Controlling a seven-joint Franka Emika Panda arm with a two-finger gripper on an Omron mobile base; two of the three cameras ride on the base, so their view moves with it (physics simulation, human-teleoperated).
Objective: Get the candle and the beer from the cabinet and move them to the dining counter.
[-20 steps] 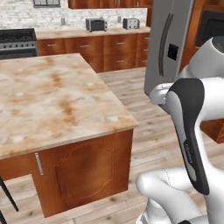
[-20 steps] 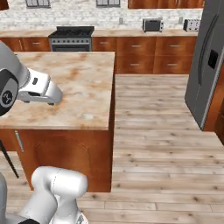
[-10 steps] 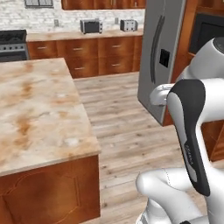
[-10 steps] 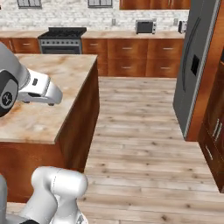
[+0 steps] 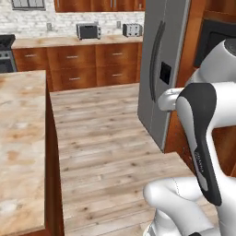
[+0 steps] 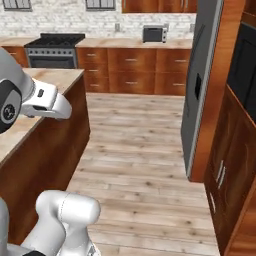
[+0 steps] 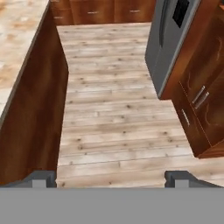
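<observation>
The candle and the beer are out of view, and I cannot pick out the cabinet that holds them. The dining counter point(image 5: 20, 138), a beige marble top with rust-brown veins on a red-brown base, runs along the left edge. Its corner point(image 6: 60, 76) lies just behind my white arm. In the hand view my gripper point(image 7: 111, 180) is open over the plank floor with nothing between its fingertips point(image 7: 43, 177). The counter's side panel point(image 7: 30, 109) stands just to its left.
A tall grey fridge point(image 5: 161, 69) point(image 6: 200, 85) stands at the right, with a red-brown tall cabinet point(image 6: 240, 150) beside it. At the back a counter carries a toaster oven point(image 5: 88, 31) and a toaster point(image 5: 132, 29); a black stove point(image 6: 55, 45) stands further left. Wooden floor point(image 7: 113, 109) spreads between the island and the fridge.
The whole picture has shifted: the camera has swung right, so the dining counter now sits at the left edge and the fridge looms nearer. The gripper stays open.
</observation>
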